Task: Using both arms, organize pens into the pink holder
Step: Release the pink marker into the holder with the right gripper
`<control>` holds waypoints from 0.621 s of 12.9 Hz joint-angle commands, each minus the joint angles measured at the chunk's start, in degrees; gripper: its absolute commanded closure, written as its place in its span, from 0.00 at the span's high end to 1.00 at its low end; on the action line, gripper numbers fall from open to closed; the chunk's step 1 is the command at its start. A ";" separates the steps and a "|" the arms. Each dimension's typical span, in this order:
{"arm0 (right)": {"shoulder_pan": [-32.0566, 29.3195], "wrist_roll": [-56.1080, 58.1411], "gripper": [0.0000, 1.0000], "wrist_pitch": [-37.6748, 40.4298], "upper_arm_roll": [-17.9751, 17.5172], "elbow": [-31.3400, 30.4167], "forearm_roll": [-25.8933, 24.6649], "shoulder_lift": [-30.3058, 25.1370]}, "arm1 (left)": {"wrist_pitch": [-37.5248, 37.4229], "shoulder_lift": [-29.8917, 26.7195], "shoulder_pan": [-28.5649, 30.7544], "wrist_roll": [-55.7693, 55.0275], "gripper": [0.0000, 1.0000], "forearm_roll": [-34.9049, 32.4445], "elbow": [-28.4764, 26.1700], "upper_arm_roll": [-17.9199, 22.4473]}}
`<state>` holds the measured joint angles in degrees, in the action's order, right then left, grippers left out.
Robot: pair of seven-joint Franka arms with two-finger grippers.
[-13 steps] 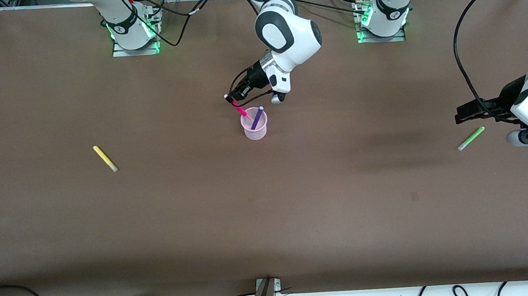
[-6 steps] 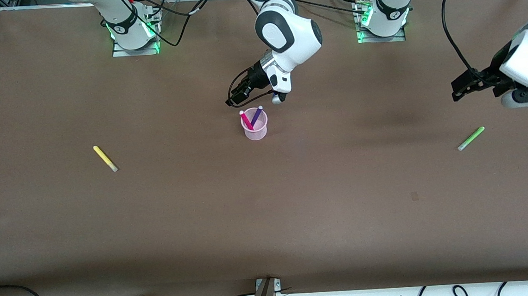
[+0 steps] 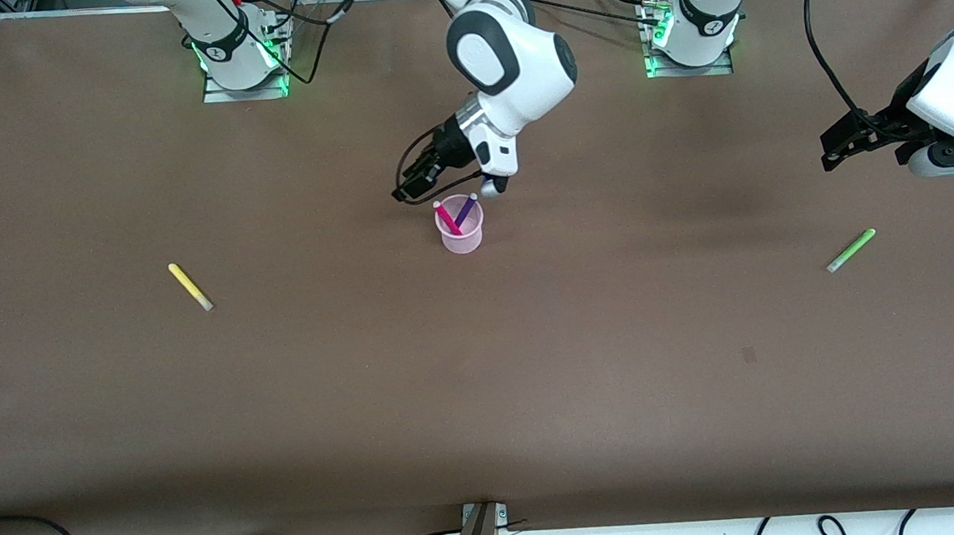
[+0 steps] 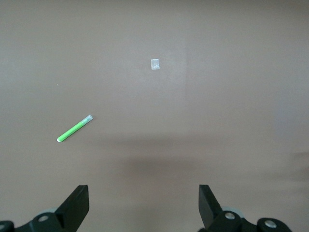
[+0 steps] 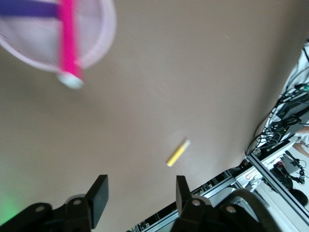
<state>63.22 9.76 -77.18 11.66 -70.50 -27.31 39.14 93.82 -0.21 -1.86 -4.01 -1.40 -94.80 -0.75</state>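
Here I see my right gripper [image 3: 406, 190] released, fingers apart and empty just above the pink holder [image 3: 460, 233], where the magenta pen [image 3: 446, 218] and purple pen [image 3: 465, 210] lean crossed. My left gripper [image 3: 836, 150] hangs wide open over the green pen [image 3: 851, 250]. The yellow pen [image 3: 190, 287] lies toward the right arm's end.

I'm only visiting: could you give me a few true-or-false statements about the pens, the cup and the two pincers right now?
1. Two pens stand in the pink cup. True: the magenta pen and the purple pen.
2. The right pincer grips the magenta pen. False: it is open, empty, above the cup.
3. The green pen lies on the table. True.
4. The left pincer holds the green pen. False: it is open and empty, above it.
5. The yellow pen is in the cup. False: it lies toward the right arm's end.
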 commanded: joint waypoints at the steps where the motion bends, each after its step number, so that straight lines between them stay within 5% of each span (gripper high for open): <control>1: -8.43 13.91 0.67 3.52 3.08 -1.74 7.33 -12.83 | -0.57 -0.76 -0.07 1.38 1.00 0.87 -0.57 -0.04; 3: -14.15 26.22 0.73 4.32 8.17 -1.83 11.03 -18.12 | -0.75 -0.67 -0.33 0.94 1.00 0.87 -0.30 -0.39; 4: -16.44 30.19 0.98 4.49 11.68 -1.83 13.75 -19.35 | -0.75 -0.67 -0.42 0.85 1.00 0.78 -0.30 -0.39; 8: -19.88 39.02 1.00 3.01 28.73 -1.83 24.47 -19.98 | -0.83 -0.67 -0.42 0.76 1.00 0.52 -0.21 -0.39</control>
<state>43.20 47.58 -73.44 35.42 -71.58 -6.74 18.43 93.54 -0.21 -2.24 -3.98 -1.39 -94.82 -1.18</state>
